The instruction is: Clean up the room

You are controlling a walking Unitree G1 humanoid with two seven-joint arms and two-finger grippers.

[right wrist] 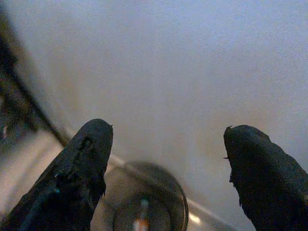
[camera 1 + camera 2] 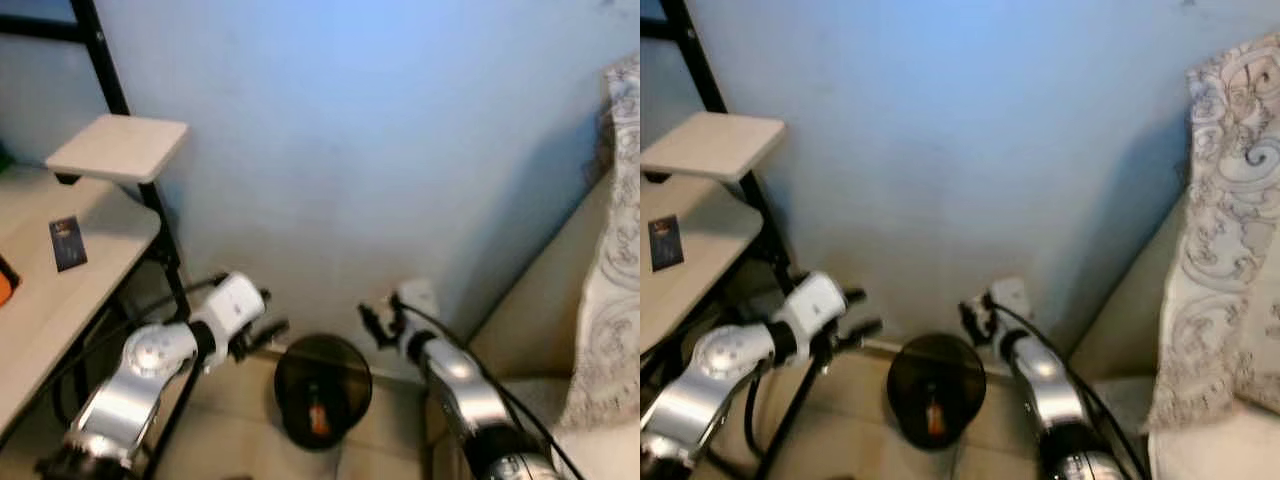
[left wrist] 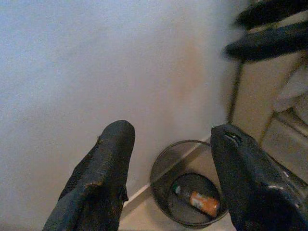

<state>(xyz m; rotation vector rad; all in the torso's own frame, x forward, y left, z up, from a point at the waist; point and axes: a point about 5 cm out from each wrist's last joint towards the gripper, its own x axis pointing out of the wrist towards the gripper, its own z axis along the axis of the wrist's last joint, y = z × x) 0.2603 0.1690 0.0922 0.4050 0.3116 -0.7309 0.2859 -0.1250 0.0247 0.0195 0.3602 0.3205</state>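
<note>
A round black mesh waste bin [image 2: 322, 390] stands on the floor against the pale wall, and an orange bottle [image 2: 318, 416] lies inside it. In the left wrist view the bin [image 3: 187, 180] and the bottle [image 3: 201, 202] appear beyond the tips. My left gripper [image 2: 272, 333] is held above the bin's left side, open and empty. My right gripper [image 2: 372, 322] hovers above the bin's right side, also open with nothing between its fingers; the right wrist view looks down on the bin [image 1: 147, 207].
A light wooden desk [image 2: 50, 290] on a black frame stands at the left, with a small raised shelf [image 2: 118, 146] and a dark card [image 2: 67, 243] on it. A patterned cushion [image 2: 1230, 230] and a beige sofa [image 2: 560, 300] fill the right. Tiled floor surrounds the bin.
</note>
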